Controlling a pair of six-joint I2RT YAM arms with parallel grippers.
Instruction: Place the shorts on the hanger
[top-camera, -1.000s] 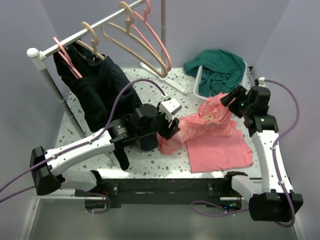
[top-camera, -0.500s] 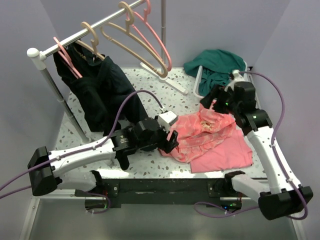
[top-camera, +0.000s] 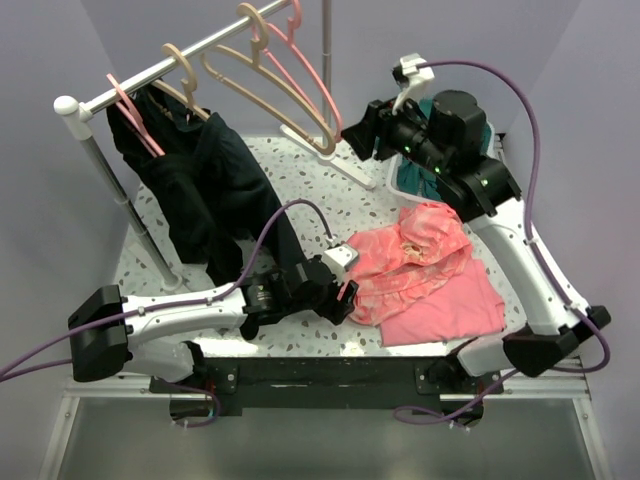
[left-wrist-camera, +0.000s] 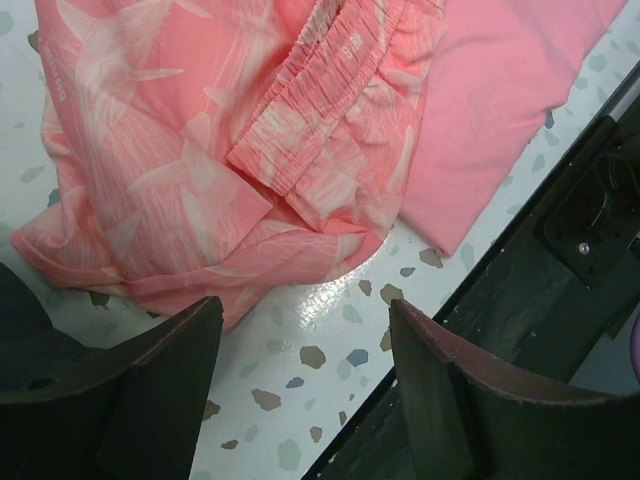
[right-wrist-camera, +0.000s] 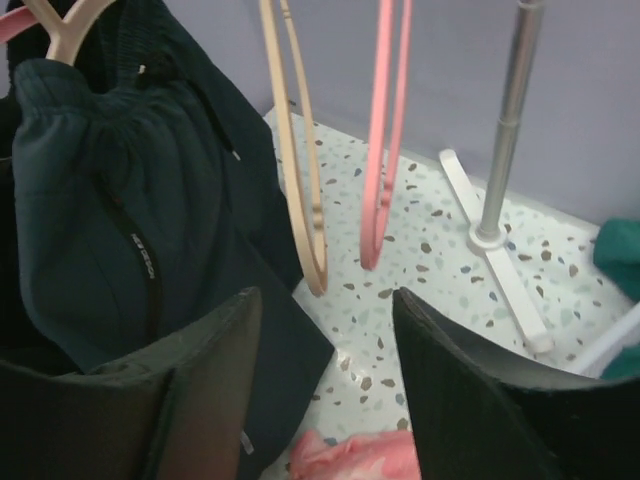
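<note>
A: Left wrist view?
B: Left gripper (left-wrist-camera: 300, 320) spread, empty, over the speckled table (left-wrist-camera: 290, 400). The shorts (left-wrist-camera: 220, 150) lie crumpled just beyond, mottled, gathered waistband showing, overlapping the plain pink cloth (left-wrist-camera: 500, 90).
A: Right wrist?
B: Right gripper (right-wrist-camera: 325, 310) spread, empty, facing the hanger (right-wrist-camera: 300, 180), beige, beside a pink hanger (right-wrist-camera: 385, 150).
A: Top view only?
B: White basket (top-camera: 393, 178) holds the teal garment (top-camera: 420, 187).

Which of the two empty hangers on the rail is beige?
The left one of the pair is the beige hanger. Its neighbour on the right, the pink hanger, has the same shape but a different colour.
</note>
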